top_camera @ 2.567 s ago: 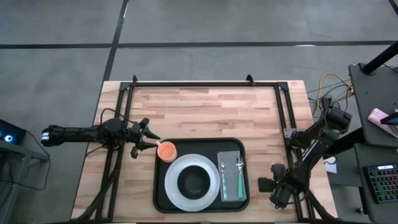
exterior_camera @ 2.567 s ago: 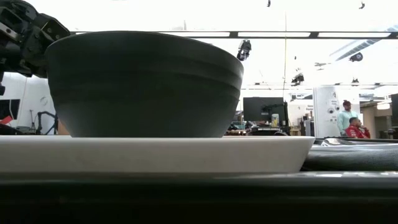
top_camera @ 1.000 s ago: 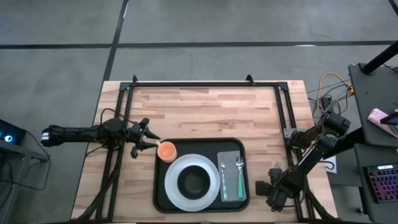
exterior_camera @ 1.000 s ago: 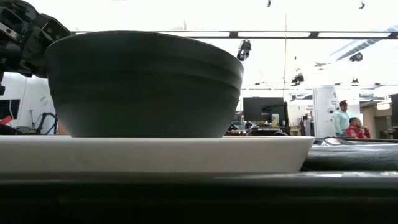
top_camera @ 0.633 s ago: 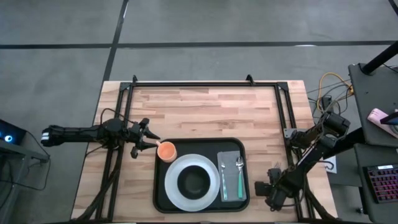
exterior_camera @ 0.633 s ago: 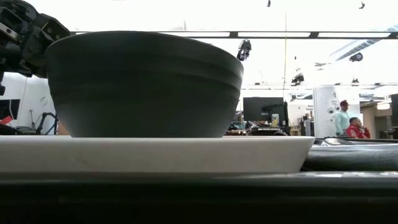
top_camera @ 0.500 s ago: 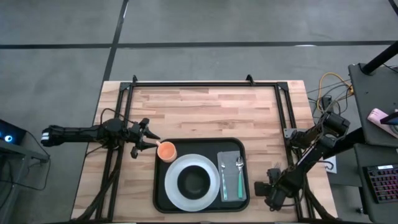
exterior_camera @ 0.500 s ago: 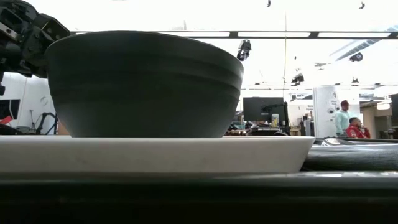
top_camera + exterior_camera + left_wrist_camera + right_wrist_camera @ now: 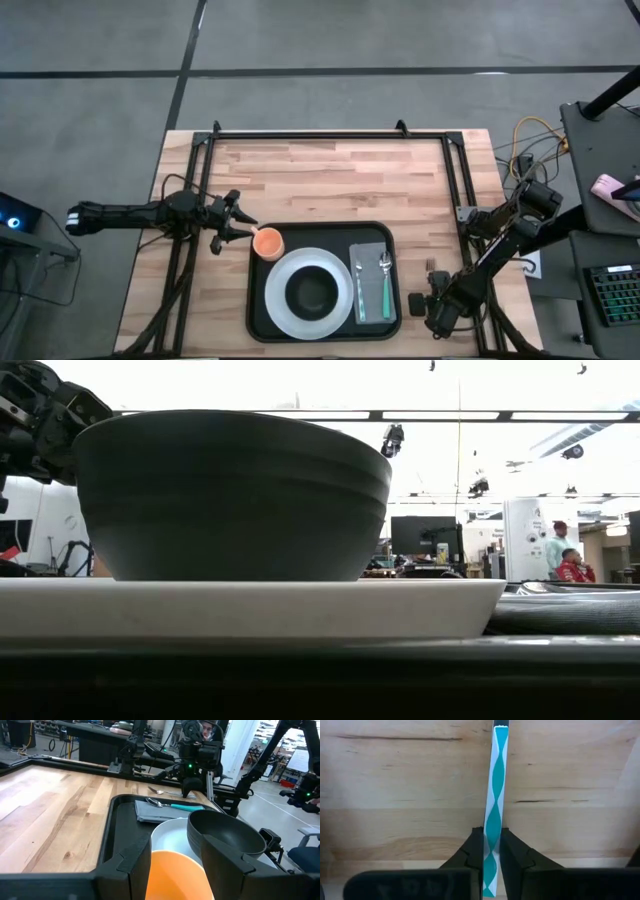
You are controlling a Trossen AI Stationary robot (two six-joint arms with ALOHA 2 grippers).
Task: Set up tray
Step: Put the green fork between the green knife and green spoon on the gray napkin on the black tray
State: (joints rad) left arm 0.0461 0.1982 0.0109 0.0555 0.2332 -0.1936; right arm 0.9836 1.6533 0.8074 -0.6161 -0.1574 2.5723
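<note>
The black tray (image 9: 258,300) lies near the table's front edge. It holds a white plate (image 9: 283,315) with a black bowl (image 9: 313,291), an orange cup (image 9: 267,242) in its far left corner, and a grey napkin (image 9: 372,300) bearing a spoon (image 9: 384,264) and a teal-handled utensil. To the right of the tray, a fork (image 9: 430,267) with a teal-and-white handle lies on the wood. My right gripper (image 9: 430,300) points down, shut on it. My left gripper (image 9: 243,230) stands open at the cup's left side. My right gripper pinches the fork's handle (image 9: 493,822) by its two long sides between the two fingers (image 9: 476,845). The fingers come from above, pointing down, and lie across the handle. The handle rests flat on the wooden table. My left gripper's fingers (image 9: 132,862) are just left of the orange cup (image 9: 175,875); whether they touch it I cannot tell.
A black frame rail (image 9: 330,135) runs round the table's far and side edges. Bare wood (image 9: 330,180) fills the far half of the table. Cables and a desk (image 9: 600,150) stand off the right edge. People (image 9: 560,555) show far off in the room.
My right gripper has shut on the fork's handle after moving slightly down and sideways beside the tray's right edge. The fork still lies on the table.
</note>
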